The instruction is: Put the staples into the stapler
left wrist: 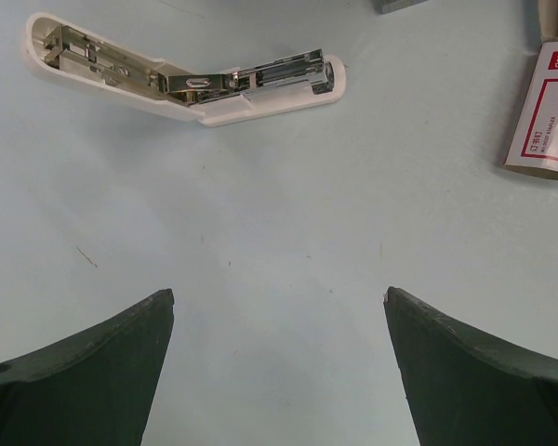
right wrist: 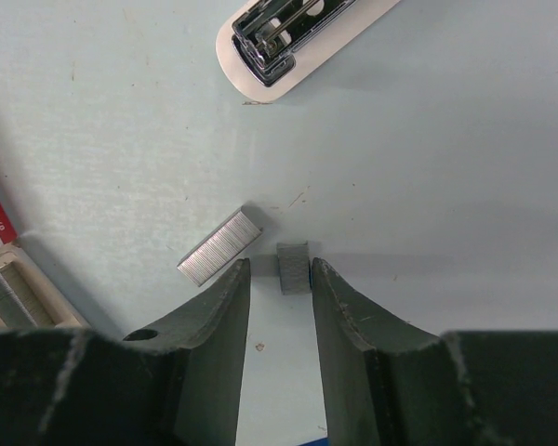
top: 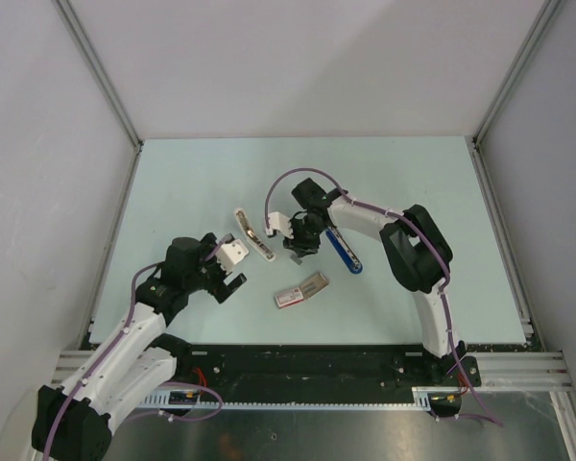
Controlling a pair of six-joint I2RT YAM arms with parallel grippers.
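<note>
The short staple block (right wrist: pixel 294 268) lies flat on the table (right wrist: pixel 428 186), right between the fingertips of your right gripper (right wrist: pixel 280 279). It hugs one finger and leaves a gap at the other, so the jaws are narrowed around it but grasp nothing yet. A longer staple strip (right wrist: pixel 219 246) lies slantwise just beside it, outside the jaws; mind you don't clip it. The opened white stapler (right wrist: pixel 293 37) is ahead of the fingers, and the blue stapler (top: pixel 344 252) lies beside that arm. Your left gripper (left wrist: pixel 279 302) hangs spread wide and empty, well apart from the staples.
</note>
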